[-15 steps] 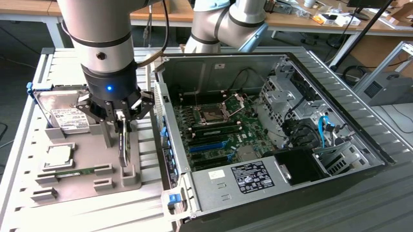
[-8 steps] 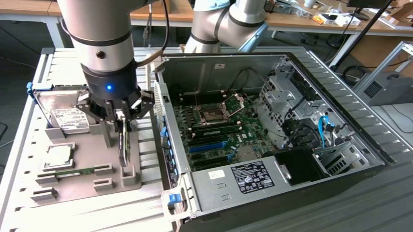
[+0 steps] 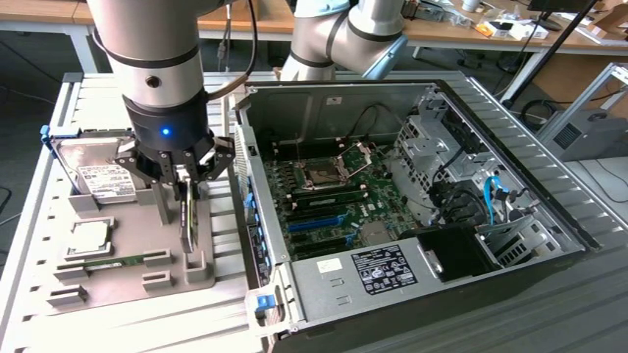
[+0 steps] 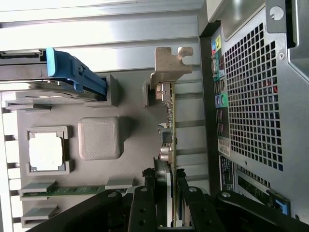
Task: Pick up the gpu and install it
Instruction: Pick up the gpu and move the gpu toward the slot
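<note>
The gpu hangs on edge above the grey holder tray, just outside the open computer case. In the wrist view the gpu is a thin board seen edge-on, with its silver bracket at the far end. My gripper hangs straight down over the card's top edge. Its black fingers press against both faces of the card, so my gripper is shut on it. The card's lower edge is clear of the holder.
On the tray are a silver hard drive with a blue clip, a CPU and a green RAM stick. The case's rear wall rises close beside the card. Blue slots lie on the motherboard inside.
</note>
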Robot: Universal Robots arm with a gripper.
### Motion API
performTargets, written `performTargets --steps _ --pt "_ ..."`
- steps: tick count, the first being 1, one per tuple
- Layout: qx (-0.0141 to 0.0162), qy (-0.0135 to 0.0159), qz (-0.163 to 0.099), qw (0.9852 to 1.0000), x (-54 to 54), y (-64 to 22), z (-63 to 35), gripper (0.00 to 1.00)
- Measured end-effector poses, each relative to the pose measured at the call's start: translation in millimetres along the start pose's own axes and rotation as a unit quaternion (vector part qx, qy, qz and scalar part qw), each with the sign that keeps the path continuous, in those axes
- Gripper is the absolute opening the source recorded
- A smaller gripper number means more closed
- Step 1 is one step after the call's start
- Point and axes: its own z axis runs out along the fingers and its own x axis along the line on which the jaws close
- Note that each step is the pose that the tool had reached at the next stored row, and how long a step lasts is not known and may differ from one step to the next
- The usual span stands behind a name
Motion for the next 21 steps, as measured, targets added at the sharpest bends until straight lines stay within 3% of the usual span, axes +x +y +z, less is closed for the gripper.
performTargets --steps 21 --pt "0.0000 0.0000 0.000 1.0000 -0.1 0.2 -5.3 0.27"
